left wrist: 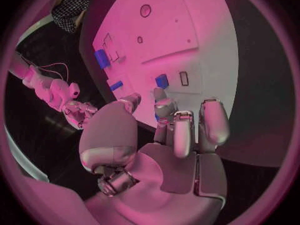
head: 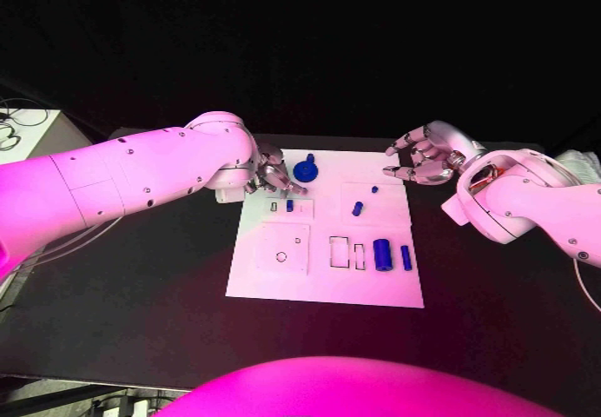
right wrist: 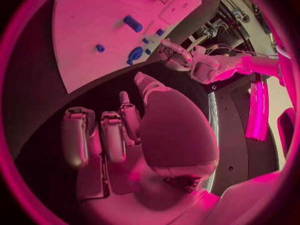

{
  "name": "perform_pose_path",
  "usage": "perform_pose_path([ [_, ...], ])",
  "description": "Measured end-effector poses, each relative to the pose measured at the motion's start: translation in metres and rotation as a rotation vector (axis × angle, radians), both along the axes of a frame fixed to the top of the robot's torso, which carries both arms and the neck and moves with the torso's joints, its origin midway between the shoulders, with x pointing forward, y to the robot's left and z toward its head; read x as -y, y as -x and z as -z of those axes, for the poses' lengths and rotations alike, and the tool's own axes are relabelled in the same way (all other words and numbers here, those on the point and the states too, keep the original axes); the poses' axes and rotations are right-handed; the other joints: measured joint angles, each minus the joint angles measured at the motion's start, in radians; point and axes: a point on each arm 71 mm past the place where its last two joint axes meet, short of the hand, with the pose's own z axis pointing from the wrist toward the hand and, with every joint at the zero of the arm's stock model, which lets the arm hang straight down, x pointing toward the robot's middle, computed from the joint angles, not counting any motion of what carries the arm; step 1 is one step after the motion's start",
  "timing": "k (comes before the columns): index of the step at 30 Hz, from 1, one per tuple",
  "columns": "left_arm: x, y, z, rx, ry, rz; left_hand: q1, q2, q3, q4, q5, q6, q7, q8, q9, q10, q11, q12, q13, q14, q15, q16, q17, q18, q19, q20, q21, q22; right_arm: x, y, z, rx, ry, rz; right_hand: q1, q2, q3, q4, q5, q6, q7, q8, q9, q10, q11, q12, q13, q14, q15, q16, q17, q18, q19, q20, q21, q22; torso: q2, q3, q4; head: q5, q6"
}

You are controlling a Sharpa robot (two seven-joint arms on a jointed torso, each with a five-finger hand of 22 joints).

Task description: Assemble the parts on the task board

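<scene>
Nearest the head camera, the task board (head: 326,287) is laid flat on the black table (head: 138,287), its near edge bare; outlined slots are drawn on it so each piece has a marked seat. Toward four o'clock on the board a fat blue cylinder (head: 382,254) and a slimmer blue pin (head: 406,257) are lined up side by side, just beside the slots; a short blue peg (head: 357,208) is seen near the centre; a small blue piece (head: 289,206) is standing at about ten o'clock, with a round blue part with a stem (head: 307,166) at eleven o'clock. The left hand (head: 271,176) is poised low over that far-left corner, fingers bent down and apart, nothing held, probably lined up to pick there; contact with the board cannot be judged. The right hand (head: 425,156) is held off the board's one o'clock corner, fingers loosely curled and apart, empty, apparently kept clear.
</scene>
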Motion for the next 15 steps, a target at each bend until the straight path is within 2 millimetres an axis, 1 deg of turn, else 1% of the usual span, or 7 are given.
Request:
perform_pose_path([
  [3,-0.003,0.0,-0.005,-0.001,0.033,-0.016,0.02,0.01,-0.014,0.0,0.0,-0.036,0.015,-0.021,-0.002,-0.051,0.013,-0.039,-0.056,0.002,0.005,-0.021,0.0,0.0,-0.034,0.008,-0.029,-0.053,0.001,0.0,0.0,-0.001,0.001,0.002,0.0,0.0,0.0,0.0,0.0,0.0,0.0,0.0,0.0,0.0,0.0,0.0,0.0,0.0,0.0,0.0,0.0,0.0,0.0,0.0,0.0,0.0,0.0,0.0006,0.0004,0.0,0.0],
  [6,-0.007,-0.002,-0.01,0.0,0.057,-0.035,0.057,0.019,-0.022,0.0,0.004,-0.09,0.043,-0.061,-0.022,-0.164,0.038,-0.14,-0.2,0.001,0.028,-0.061,0.0,0.001,-0.081,0.026,-0.073,-0.13,0.001,-0.001,0.0,-0.001,0.001,0.002,0.0,0.0,0.0,0.0,0.0,0.0,0.0,0.0,0.0,0.0,0.0,0.0,0.0,0.0,0.0,0.0,0.0,0.0,0.0,0.0,0.0,0.0,0.0,0.0007,0.0005,0.002,0.001],
  [7,-0.009,-0.003,-0.012,0.001,0.065,-0.043,0.077,0.022,-0.022,0.0,0.009,-0.103,0.054,-0.075,-0.031,-0.196,0.047,-0.167,-0.239,0.002,0.035,-0.072,0.0,0.016,-0.095,0.033,-0.086,-0.152,0.001,-0.001,0.001,-0.001,0.001,0.003,0.0,0.0,0.0,0.0,0.0,0.0,0.0,0.0,0.0,0.0,0.0,0.0,0.0,0.0,0.0,0.0,0.0,0.0,0.0,0.0,0.0,0.001,0.0,0.0007,0.0006,0.002,0.002],
  [10,-0.017,-0.01,-0.018,0.012,0.085,-0.08,0.113,0.027,-0.028,0.0,0.009,-0.137,0.077,-0.11,-0.057,-0.244,0.068,-0.197,-0.27,0.001,0.054,-0.11,0.0,0.018,-0.136,0.05,-0.127,-0.22,0.002,-0.001,0.001,-0.001,0.002,0.004,0.0,0.0,0.0,0.0,0.0,0.0,0.0,0.0,0.0,0.0,0.0,0.0,0.0,0.0,0.0,0.0,0.0,0.0,0.0,0.0,0.0,0.001,0.0,0.0007,0.0007,0.002,0.006],
  [11,-0.021,-0.013,-0.02,0.017,0.088,-0.094,0.121,0.029,-0.028,-0.001,0.01,-0.144,0.083,-0.118,-0.064,-0.251,0.074,-0.201,-0.276,0.002,0.056,-0.119,0.0,0.032,-0.145,0.057,-0.137,-0.236,0.002,-0.002,0.001,-0.001,0.002,0.005,0.0,0.0,0.0,0.0,0.0,0.0,0.0,0.0,0.0,0.0,0.0,0.0,0.0,0.0,0.0,0.0,0.0,0.0,0.0,0.0,0.0,0.001,0.0,0.0007,0.0008,0.002,0.009],
  [13,-0.029,-0.019,-0.023,0.031,0.092,-0.125,0.139,0.026,-0.032,-0.001,0.016,-0.151,0.091,-0.128,-0.075,-0.264,0.082,-0.208,-0.282,0.0,0.062,-0.135,0.0,0.032,-0.166,0.062,-0.158,-0.269,0.002,-0.002,0.001,0.0,0.001,0.005,0.0,0.0,0.0,0.0,0.0,0.0,0.0,0.0,0.0,0.0,0.0,0.0,0.0,0.0,0.0,0.0,0.0,0.0,0.0,0.0,0.0,0.001,0.001,0.0007,0.0007,0.002,0.016],
  [15,-0.036,-0.026,-0.025,0.046,0.094,-0.154,0.154,0.02,-0.042,0.0,0.016,-0.177,0.099,-0.152,-0.096,-0.273,0.087,-0.208,-0.288,0.0,0.069,-0.136,0.0,0.032,-0.172,0.067,-0.166,-0.28,0.002,-0.002,0.001,0.0,0.0,0.005,0.0,0.0,0.0,0.0,0.0,0.0,0.0,0.0,0.0,0.0,0.0,0.0,0.0,0.0,0.0,0.0,0.0,0.0,0.0,0.0,0.0,0.001,0.002,0.0006,0.0004,0.003,0.023],
])
